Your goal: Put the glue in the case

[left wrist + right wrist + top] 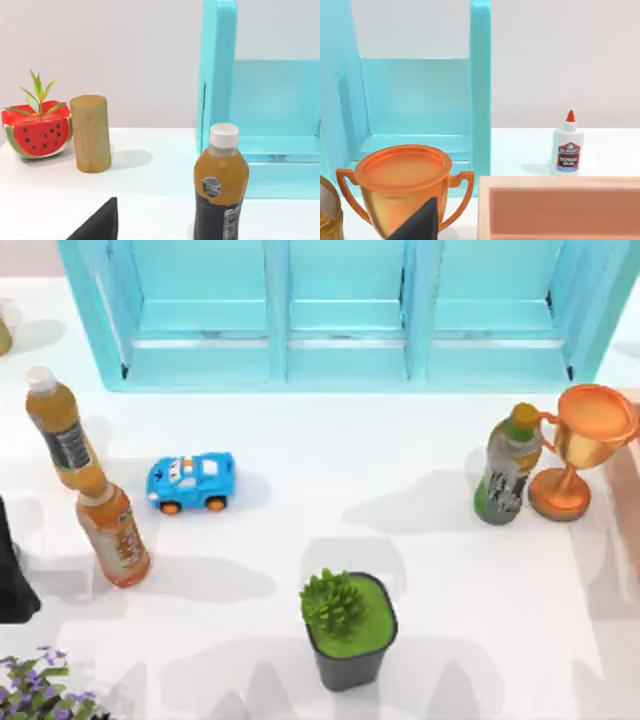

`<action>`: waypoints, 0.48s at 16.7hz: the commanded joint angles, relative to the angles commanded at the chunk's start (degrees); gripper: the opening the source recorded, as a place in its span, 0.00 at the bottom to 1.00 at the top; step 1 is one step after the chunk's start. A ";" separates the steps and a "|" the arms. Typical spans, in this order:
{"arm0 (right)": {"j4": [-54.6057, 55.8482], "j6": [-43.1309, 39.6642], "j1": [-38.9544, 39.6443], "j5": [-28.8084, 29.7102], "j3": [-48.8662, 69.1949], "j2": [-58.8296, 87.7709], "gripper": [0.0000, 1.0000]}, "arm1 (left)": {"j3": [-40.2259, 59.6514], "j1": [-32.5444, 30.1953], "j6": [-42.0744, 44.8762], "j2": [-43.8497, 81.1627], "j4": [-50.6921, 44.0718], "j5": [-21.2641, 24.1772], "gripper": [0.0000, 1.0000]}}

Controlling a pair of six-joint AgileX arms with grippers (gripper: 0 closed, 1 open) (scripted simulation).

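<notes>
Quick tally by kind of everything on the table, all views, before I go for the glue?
Drink bottles: 3
Potted plants: 3
Orange trophy cup: 1
Blue toy car: 1
White glue bottle: 1
Wooden cylinder: 1
Peach wooden tray: 1
Turquoise case: 1
Total: 12

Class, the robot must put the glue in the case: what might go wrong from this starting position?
1. The glue stands beyond the case's right end wall, behind a trophy and a tray; a reaching arm might knock the trophy over.
2. The glue bottle is tall and narrow, so a glancing pincer contact could tip it.
3. A green bottle beside the trophy could also be clipped.
</notes>
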 joint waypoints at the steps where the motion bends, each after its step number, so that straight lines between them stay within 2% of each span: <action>1: 0.00 0.00 0.00 0.00 0.00 0.00 1.00 | 0.00 0.00 0.00 0.00 0.00 0.00 1.00; 4: 0.13 -0.54 -0.32 0.04 0.64 1.72 1.00 | 0.00 0.00 0.00 0.00 0.00 0.00 1.00; 8: 2.55 -3.03 -1.93 0.04 6.14 12.27 1.00 | 0.00 0.00 0.00 0.00 0.00 0.00 1.00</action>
